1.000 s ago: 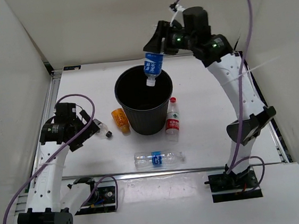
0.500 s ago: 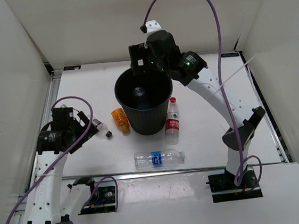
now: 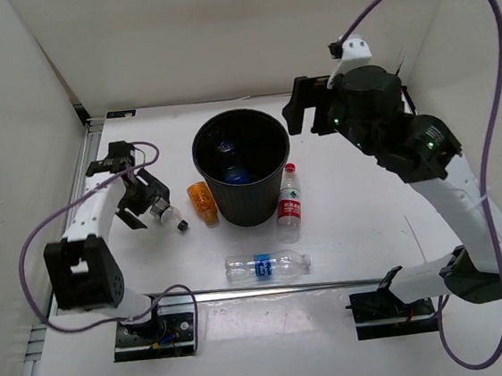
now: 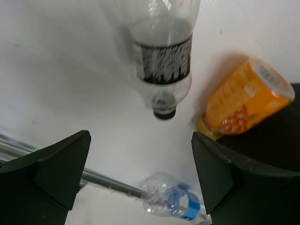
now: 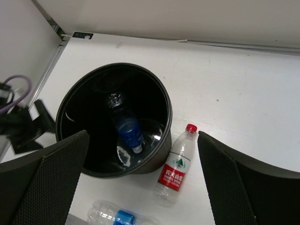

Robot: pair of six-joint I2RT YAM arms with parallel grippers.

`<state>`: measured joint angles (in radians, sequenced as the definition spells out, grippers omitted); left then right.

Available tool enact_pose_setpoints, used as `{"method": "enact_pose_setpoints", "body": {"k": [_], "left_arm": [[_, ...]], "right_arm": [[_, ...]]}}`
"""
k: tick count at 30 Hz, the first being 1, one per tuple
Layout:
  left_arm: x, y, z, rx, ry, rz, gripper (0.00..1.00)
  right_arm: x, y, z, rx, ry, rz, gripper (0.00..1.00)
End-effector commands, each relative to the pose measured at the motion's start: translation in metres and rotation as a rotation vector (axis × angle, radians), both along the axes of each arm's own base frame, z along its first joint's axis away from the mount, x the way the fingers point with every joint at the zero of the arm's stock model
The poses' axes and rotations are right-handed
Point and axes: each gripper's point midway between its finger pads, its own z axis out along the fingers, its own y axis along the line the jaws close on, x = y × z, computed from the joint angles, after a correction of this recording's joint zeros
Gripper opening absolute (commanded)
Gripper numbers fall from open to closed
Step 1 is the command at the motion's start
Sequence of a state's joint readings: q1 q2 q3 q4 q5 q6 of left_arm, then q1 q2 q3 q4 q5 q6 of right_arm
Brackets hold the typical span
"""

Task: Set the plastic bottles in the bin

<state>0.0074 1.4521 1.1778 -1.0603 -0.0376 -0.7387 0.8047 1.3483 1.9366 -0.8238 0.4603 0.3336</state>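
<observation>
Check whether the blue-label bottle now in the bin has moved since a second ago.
Yes. The blue-label bottle dropped from above the far rim of the bin to its inside.

Overhead, right wrist: both above bin [image 3: 246, 208]

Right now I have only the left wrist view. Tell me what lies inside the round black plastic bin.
Observer: One clear plastic bottle with a blue label lies inside the round black plastic bin, its cap toward the floor of the bin.
Operator: Report the right gripper.
Observer: The right gripper hangs open and empty, off to the right of the bin's rim.
Operator: Name any bottle outside my view.
Observer: A clear plastic bottle with a red label and red cap is close beside the bin on its right. I cannot tell whether they touch.
</observation>
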Motion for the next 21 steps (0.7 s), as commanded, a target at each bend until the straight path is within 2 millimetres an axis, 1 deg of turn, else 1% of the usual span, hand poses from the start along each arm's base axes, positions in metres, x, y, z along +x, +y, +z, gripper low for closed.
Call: {"method": "enact_pose_setpoints", "body": {"k": [1,2,3,4,5,6,7,8,10,11,12,13,14,15,16,17,18,19,20,21], "left_arm": [[0.038,-0.004,0.005,-0.035,-0.066,0.031,1.0],[0.046,-0.004,0.006,-0.035,-0.081,0.031,1.0],[0.051,-0.008,0.004,-0.036,-0.079,0.019,1.0],[0.054,-0.006,-0.006,-0.022,-0.051,0.023,1.0],[0.056,-0.006,-0.009,-0.022,-0.041,0.023,1.0],[0.059,-0.004,-0.011,-0.012,-0.037,0.027,1.0],[0.059,-0.005,-0.016,-0.003,-0.024,0.03,1.0],[0.059,-0.003,-0.024,0.008,0.001,0.033,1.0],[0.061,-0.001,-0.031,0.021,0.013,0.036,1.0],[0.063,-0.001,-0.041,0.021,0.034,0.036,1.0],[0.062,-0.001,-0.047,0.022,0.054,0.036,1.0],[0.061,0.001,-0.054,0.034,0.075,0.038,1.0],[0.064,0.004,-0.063,0.053,0.104,0.042,1.0],[0.06,0.006,-0.069,0.065,0.134,0.043,1.0],[0.063,0.006,-0.072,0.062,0.138,0.057,1.0],[0.064,0.003,-0.072,0.063,0.144,0.047,0.99],[0.064,0.003,-0.072,0.063,0.144,0.047,0.94],[0.071,0.001,-0.068,0.053,0.117,0.046,0.9],[0.074,0.001,-0.068,0.052,0.107,0.046,0.85],[0.073,-0.004,-0.068,0.046,0.109,0.019,0.8]], "right_arm": [[-0.011,-0.003,-0.021,-0.021,0.067,0.021,1.0],[-0.014,-0.001,-0.023,-0.018,0.072,0.039,1.0],[-0.018,-0.005,-0.021,-0.016,0.07,0.039,1.0],[-0.018,-0.008,-0.025,-0.039,0.08,0.043,1.0],[-0.02,-0.01,-0.028,-0.049,0.09,0.043,1.0],[-0.025,-0.012,-0.026,-0.048,0.096,0.057,1.0],[-0.027,-0.009,-0.03,-0.05,0.106,0.073,1.0],[-0.031,-0.015,-0.029,-0.044,0.108,0.075,1.0],[-0.035,-0.016,-0.033,-0.031,0.123,0.087,1.0],[-0.038,-0.019,-0.036,-0.028,0.132,0.096,1.0],[-0.039,-0.017,-0.04,-0.031,0.142,0.107,1.0],[-0.039,-0.024,-0.036,-0.017,0.135,0.095,1.0],[-0.041,-0.028,-0.039,-0.019,0.143,0.095,1.0],[-0.041,-0.028,-0.039,-0.015,0.147,0.097,1.0],[-0.046,-0.035,-0.038,-0.005,0.149,0.101,1.0],[-0.047,-0.037,-0.035,0.005,0.145,0.103,1.0],[-0.048,-0.039,-0.039,-0.005,0.149,0.107,1.0],[-0.052,-0.042,-0.042,-0.006,0.151,0.107,1.0],[-0.054,-0.044,-0.045,-0.008,0.153,0.107,1.0],[-0.055,-0.045,-0.048,-0.01,0.157,0.107,1.0]]}}
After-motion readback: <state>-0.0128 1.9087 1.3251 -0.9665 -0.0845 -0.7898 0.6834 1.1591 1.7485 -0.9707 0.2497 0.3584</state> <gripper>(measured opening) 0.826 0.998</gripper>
